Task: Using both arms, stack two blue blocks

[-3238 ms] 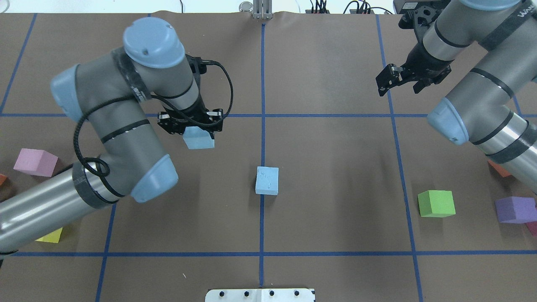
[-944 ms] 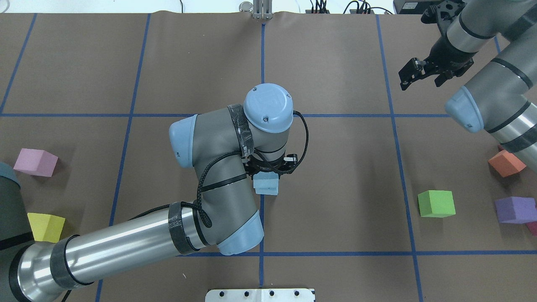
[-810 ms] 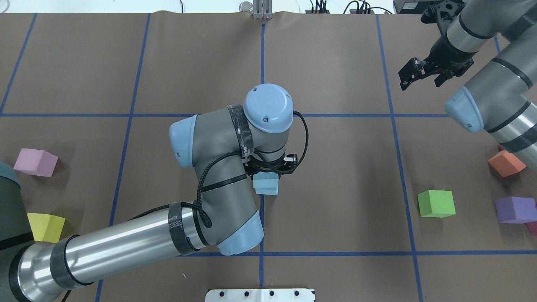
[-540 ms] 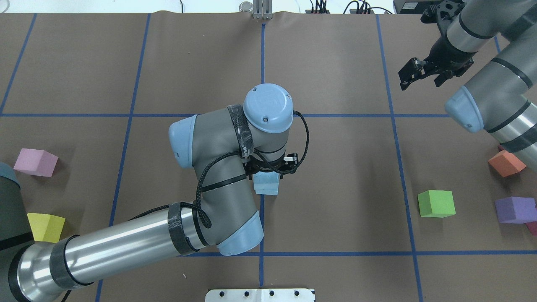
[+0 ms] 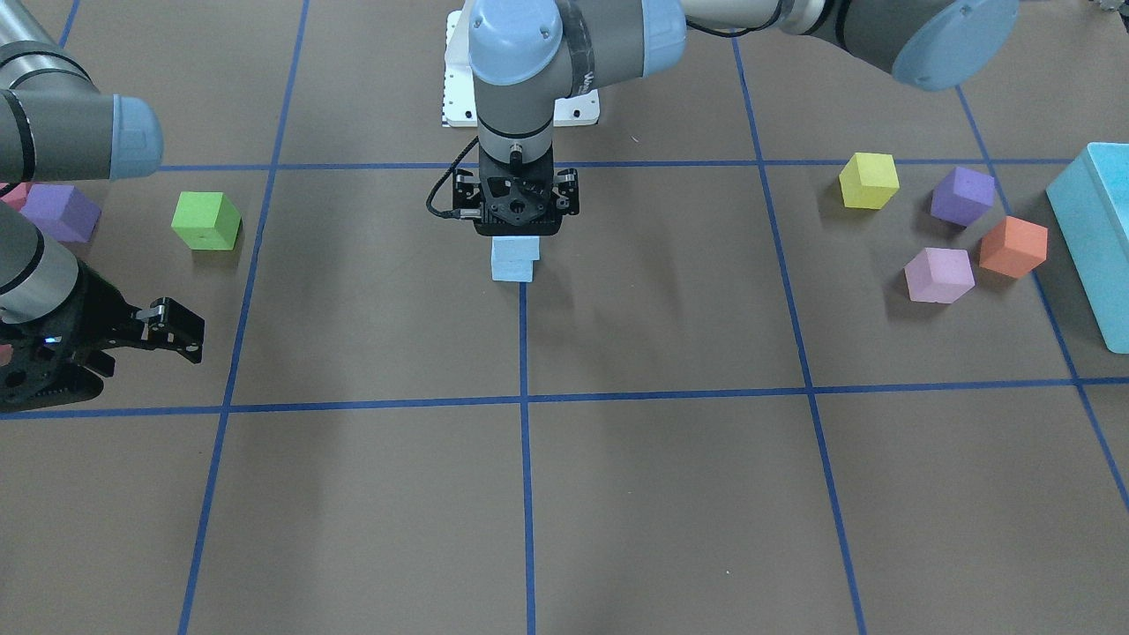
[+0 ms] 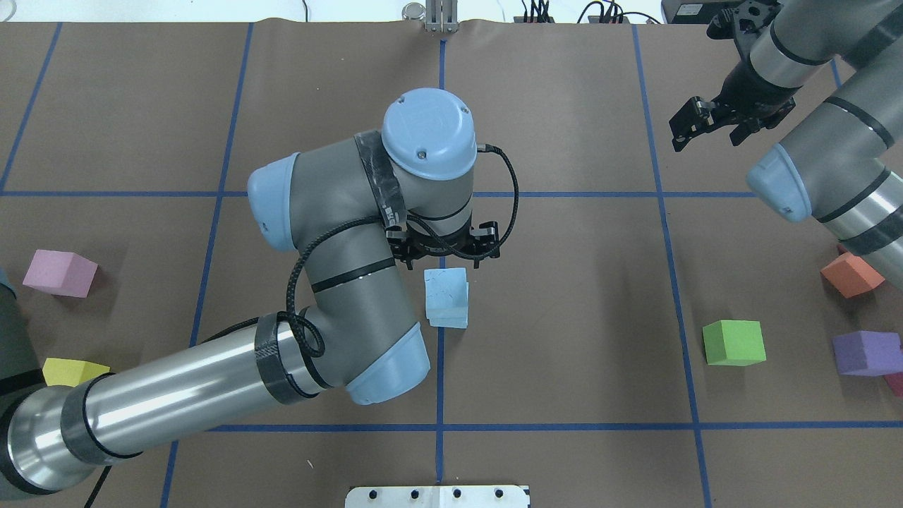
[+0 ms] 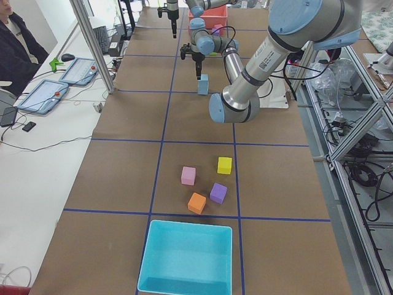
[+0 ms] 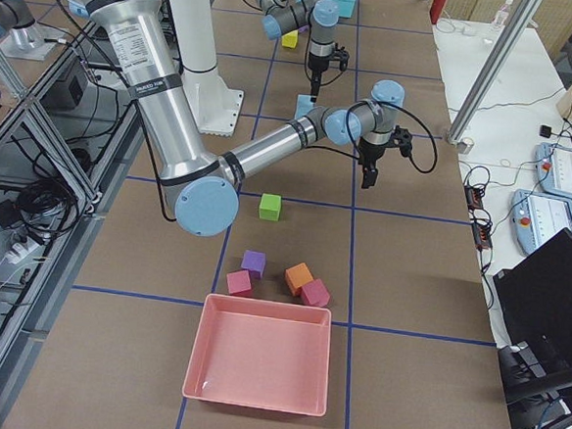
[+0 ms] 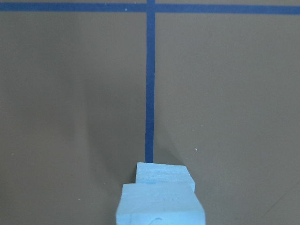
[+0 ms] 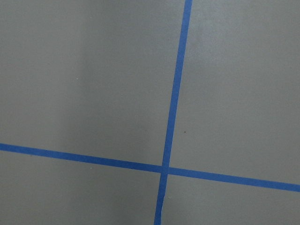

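Note:
Two pale blue blocks stand stacked at the table's centre line: the upper blue block [image 6: 446, 288] rests on the lower blue block [image 6: 449, 322], slightly offset. The stack also shows in the front view [image 5: 514, 259] and at the bottom of the left wrist view [image 9: 159, 206]. My left gripper [image 6: 444, 261] hangs just above the stack, open and empty. My right gripper [image 6: 705, 140] is open and empty, far off at the table's back right. The right wrist view shows only bare table and blue tape.
A green cube [image 6: 734, 342], a purple cube [image 6: 866, 353] and an orange cube [image 6: 851, 275] lie to the right. A pink cube [image 6: 60, 273] and a yellow cube [image 6: 74, 370] lie to the left. A turquoise bin [image 5: 1094, 238] stands at the left end.
My left gripper carried a blue block onto the other one, let go of it and has risen away from the stack. The right arm has drawn back a little.

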Controlling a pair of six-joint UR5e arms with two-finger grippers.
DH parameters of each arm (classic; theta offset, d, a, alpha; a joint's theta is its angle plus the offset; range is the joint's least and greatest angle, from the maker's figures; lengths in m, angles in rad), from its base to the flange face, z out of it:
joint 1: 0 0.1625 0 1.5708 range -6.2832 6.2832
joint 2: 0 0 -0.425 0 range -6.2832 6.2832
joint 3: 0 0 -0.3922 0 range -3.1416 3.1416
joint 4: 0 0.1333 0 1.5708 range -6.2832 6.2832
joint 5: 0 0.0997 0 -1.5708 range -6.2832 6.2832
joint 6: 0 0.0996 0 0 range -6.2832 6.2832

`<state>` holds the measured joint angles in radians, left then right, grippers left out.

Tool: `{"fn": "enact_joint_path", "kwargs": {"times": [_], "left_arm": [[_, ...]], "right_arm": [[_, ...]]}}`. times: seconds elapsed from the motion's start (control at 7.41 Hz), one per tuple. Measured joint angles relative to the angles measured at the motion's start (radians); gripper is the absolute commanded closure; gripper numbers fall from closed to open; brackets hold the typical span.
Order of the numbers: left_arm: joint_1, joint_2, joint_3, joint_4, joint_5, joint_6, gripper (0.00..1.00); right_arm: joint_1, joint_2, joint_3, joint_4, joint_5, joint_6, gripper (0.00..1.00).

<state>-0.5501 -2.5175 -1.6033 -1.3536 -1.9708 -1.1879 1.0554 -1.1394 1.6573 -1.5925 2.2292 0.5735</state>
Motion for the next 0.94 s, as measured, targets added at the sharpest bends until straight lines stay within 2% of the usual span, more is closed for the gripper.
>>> {"fn": "enact_joint_path", "kwargs": {"times": [0.27,0.54,0.67,0.94], "left_arm": [[-0.171,0.051,-0.082,0.089,-0.109,0.177,0.03],[-0.411,0.207,-0.127,0.110,-0.208,0.496,0.03],[-0.538,0.295,-0.128,0.111,-0.259,0.679,0.03],[-0.740,0.431,-0.097,0.110,-0.303,0.961,0.03]], "right_arm": [[0.000,-0.002,-0.007,0.000,0.000,-0.001,0.00],[0.024,-0.002,-0.031,0.014,0.004,-0.017,0.00],[0.072,-0.001,-0.071,0.026,0.031,-0.075,0.00],[0.213,0.004,-0.182,0.031,0.098,-0.249,0.00]]}}
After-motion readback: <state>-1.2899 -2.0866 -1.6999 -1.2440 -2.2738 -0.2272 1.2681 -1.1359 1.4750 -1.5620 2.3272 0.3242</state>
